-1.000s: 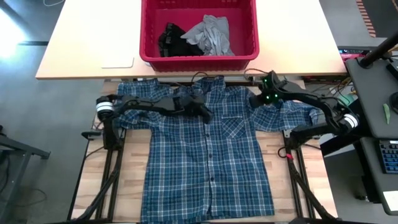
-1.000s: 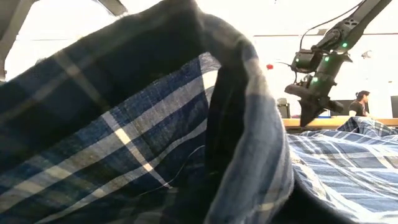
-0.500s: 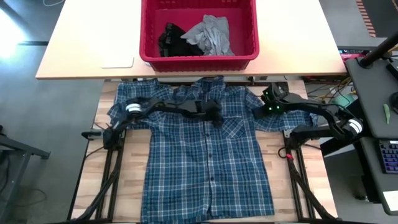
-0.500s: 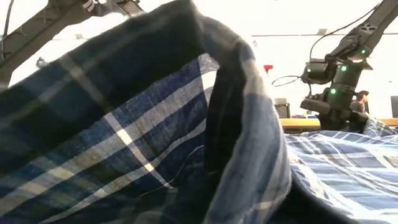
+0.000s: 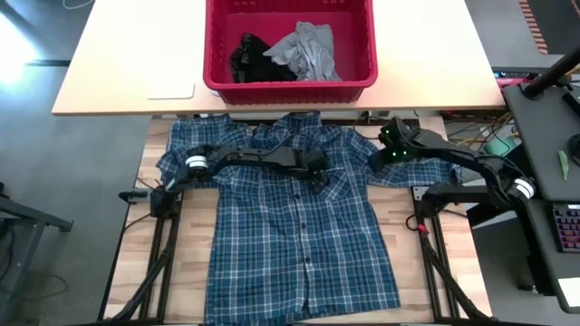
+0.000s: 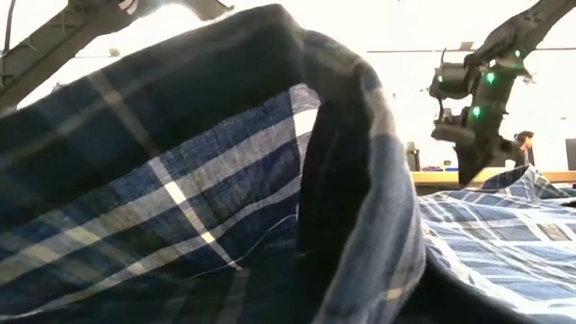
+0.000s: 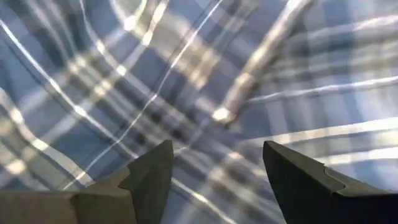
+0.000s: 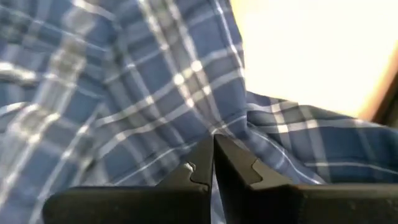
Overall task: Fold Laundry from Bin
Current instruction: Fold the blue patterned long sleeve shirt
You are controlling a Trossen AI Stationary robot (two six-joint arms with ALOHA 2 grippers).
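The blue-and-white plaid shirt (image 5: 304,226) lies spread on the table, front up, with its collar toward the red bin (image 5: 358,54). My left gripper (image 5: 319,172) hovers open just above the shirt's chest (image 7: 214,93), beside the button placket. My right gripper (image 5: 385,149) is shut on the shirt where the sleeve on the table's right meets the body. The grey T-shirt (image 5: 308,50) and the black garment (image 5: 246,54) lie in the bin. In the low view a raised fold of the shirt (image 6: 225,180) fills the near field. My right gripper pinches a fold of the plaid cloth (image 8: 214,127) between its two shut fingers, near the armhole of the sleeve on the table's right. The fingers come from above, pointing down (image 6: 468,171). Creases run in toward the fingertips, and the rest of the shirt lies on the table.
The bin stands on a separate light tabletop (image 5: 118,63) beyond the far edge. A white flat sheet (image 5: 170,89) lies left of the bin. Bare wood shows at the table's left (image 5: 186,244) and right (image 5: 417,254) sides. A desk with a keyboard (image 5: 566,226) stands at the far right.
My left gripper has moved toward the table's right edge, across the shirt's chest. My right gripper has moved a little across the shirt by the right sleeve.
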